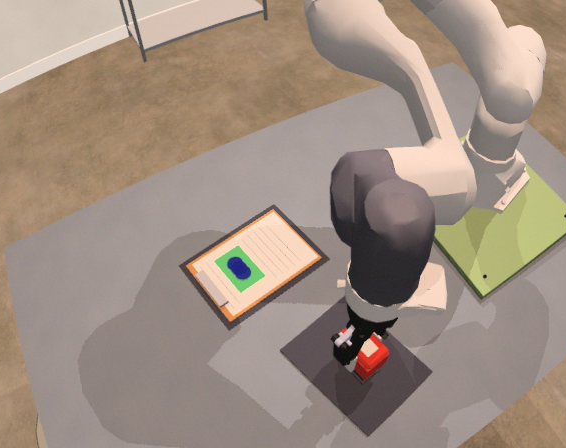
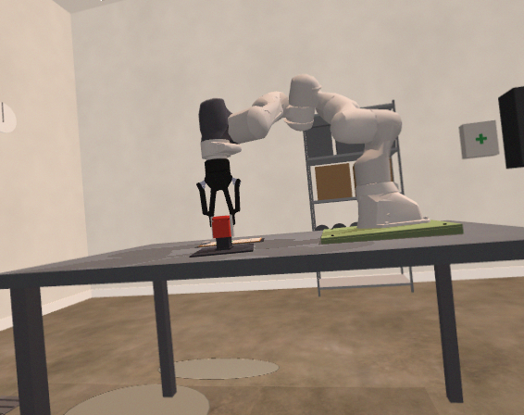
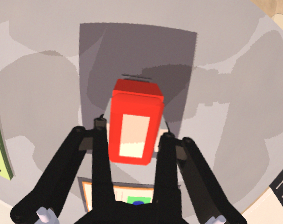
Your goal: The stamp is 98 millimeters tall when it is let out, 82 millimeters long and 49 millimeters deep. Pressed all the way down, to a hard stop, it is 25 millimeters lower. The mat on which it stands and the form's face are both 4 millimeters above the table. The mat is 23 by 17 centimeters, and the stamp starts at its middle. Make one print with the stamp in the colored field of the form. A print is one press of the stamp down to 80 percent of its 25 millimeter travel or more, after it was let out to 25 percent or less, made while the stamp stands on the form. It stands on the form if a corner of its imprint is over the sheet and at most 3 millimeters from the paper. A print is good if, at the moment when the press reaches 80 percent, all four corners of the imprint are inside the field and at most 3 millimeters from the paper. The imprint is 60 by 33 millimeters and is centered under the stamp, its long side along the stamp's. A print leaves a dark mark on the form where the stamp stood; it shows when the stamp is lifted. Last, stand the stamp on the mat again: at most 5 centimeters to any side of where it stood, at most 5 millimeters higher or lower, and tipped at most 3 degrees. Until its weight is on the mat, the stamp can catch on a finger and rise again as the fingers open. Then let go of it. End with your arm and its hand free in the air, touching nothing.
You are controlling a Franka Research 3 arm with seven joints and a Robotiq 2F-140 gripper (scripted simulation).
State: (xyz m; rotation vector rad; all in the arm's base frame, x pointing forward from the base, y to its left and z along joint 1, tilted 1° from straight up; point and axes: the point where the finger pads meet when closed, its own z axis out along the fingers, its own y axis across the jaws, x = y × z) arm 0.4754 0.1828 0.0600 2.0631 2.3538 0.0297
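— Top?
— Standing upright on dark mat (image 1: pixel 400 372): one red stamp (image 1: pixel 371 357), long axis diagonal, roughly parallel to form's short edges. One form (image 1: pixel 255 264), one green field (image 1: pixel 239 268), overlapping blue marks inside.
— Exterior?
— Gripper (image 2: pixel 220 221) clamping stamp (image 2: pixel 221 226), base seemingly touching mat (image 2: pixel 238 249).
— Wrist?
— Fingers squeezing stamp's (image 3: pixel 135 121) long sides; one mat (image 3: pixel 99 56) underneath.
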